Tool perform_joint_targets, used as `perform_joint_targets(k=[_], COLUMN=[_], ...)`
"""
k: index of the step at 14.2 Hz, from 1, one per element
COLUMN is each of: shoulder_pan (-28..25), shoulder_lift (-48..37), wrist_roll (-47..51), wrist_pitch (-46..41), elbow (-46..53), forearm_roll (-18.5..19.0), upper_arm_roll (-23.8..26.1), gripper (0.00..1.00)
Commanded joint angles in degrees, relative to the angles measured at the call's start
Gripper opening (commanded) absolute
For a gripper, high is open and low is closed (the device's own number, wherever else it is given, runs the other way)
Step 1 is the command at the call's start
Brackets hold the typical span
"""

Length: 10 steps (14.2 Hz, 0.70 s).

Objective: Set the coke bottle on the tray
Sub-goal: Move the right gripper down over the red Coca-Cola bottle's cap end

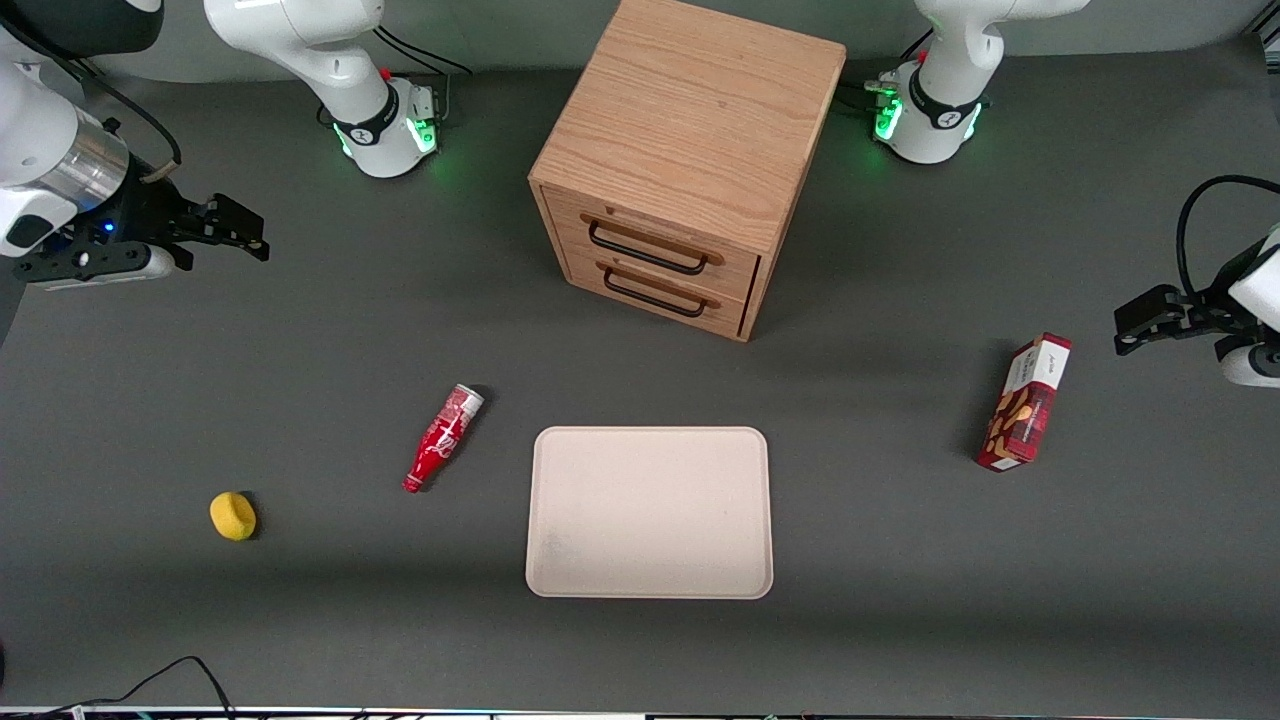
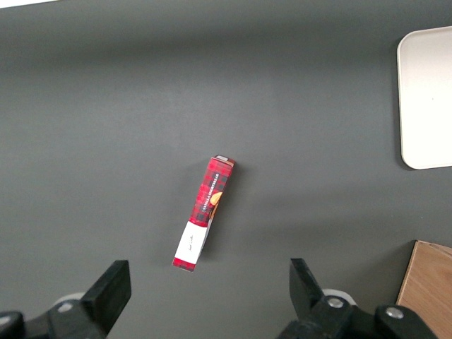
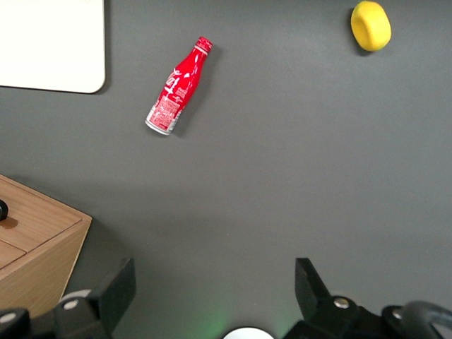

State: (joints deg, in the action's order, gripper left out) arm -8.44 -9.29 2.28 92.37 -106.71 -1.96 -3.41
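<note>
Nothing done yet: coke bottle (image 1: 443, 438) lying on its side on bench (image 1: 900, 560), just beside bare tray (image 1: 650, 512). Hand (image 3: 212, 296) open, empty, well apart. Pickup, transfer, placement outstanding.

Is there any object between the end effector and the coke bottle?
No. In the right wrist view only bare table lies between the open end effector and the coke bottle, which lies on its side.

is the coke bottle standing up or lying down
Lying down: the coke bottle rests lengthwise on the table beside the tray. The open tool is away from it.
</note>
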Motion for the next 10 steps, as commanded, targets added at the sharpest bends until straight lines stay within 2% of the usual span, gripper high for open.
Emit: perform_joint_targets(k=[1,5,7,10], shoulder_pan=[-0.17,-0.17,-0.17,-0.17], shoulder_lift=[5.05,14.63,18.41,22.98], wrist_roll=[7.08,18.52,27.3,33.39], wrist_pitch=[-1.76,0.08,6.04,14.13], elbow=[3.61,8.62,8.54,7.22], forearm_roll=[0.64,0.64,0.11,0.37], upper_arm_roll=[1.64,5.6,7.35,9.29], gripper=[1.0,1.0,1.0,1.0])
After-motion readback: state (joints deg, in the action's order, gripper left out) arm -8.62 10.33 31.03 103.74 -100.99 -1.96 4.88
